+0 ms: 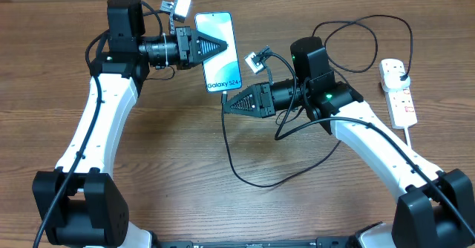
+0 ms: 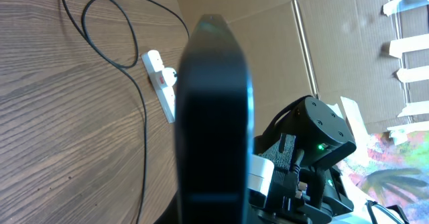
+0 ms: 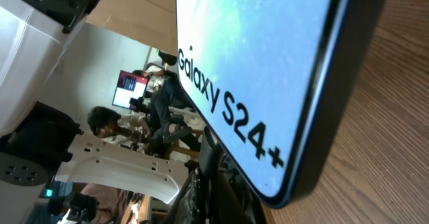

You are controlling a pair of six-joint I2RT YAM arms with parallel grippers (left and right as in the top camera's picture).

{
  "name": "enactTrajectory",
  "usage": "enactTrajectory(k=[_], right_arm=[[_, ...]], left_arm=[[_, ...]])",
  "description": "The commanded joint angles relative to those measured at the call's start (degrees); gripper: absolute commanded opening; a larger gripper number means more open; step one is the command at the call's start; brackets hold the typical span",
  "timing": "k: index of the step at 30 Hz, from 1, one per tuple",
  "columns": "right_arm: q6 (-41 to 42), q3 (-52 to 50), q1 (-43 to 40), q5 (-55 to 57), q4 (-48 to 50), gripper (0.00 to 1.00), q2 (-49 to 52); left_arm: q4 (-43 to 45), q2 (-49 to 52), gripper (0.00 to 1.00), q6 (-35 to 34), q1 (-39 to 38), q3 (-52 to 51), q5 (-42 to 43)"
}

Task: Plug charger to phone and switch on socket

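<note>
1. Closest to the left wrist lens, the phone [image 2: 214, 117] stands edge-on, a dark slab. Beyond it the socket [image 2: 162, 83] and the charger [image 2: 143, 150] cable lie on the table [image 2: 53, 157].
2. Right wrist: its glossy screen looms, tilted above the table. I judge it slick, breakable glass.
3. Overhead: my left gripper [image 1: 214, 46] pinches the phone's faces. My right gripper [image 1: 227, 105], pressed together, seems to pinch the charger's stiff plug tip at the phone's lower end. Hold there; the cord is limp.

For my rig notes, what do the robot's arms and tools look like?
The left arm and right arm: white shells, black joints, black cables. The left tool and right tool: black tapering wedges. A green light on the right arm.
</note>
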Motion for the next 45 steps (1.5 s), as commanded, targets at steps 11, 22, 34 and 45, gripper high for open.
enactTrajectory(k=[11,22,34,45], right_arm=[[0.0,1.0,-1.3,-0.3,0.6,0.04,-0.3],[-2.0,1.0,-1.7,1.6,-3.3,0.04,-0.3],[-9.1,1.8,1.3,37.8,-28.7,0.49,-0.2],[-11.1,30.4,9.8,57.5,-46.9,0.68,12.7]], left_arm=[[0.3,-2.4,0.04,1.6,-0.4,0.8,2.3],[0.3,-2.4,0.04,1.6,0.2,0.8,-1.6],[-7.5,-2.4,0.04,2.5,9.5,0.8,-19.3],[-14.5,-2.4,0.04,5.7,20.0,0.8,-16.2]])
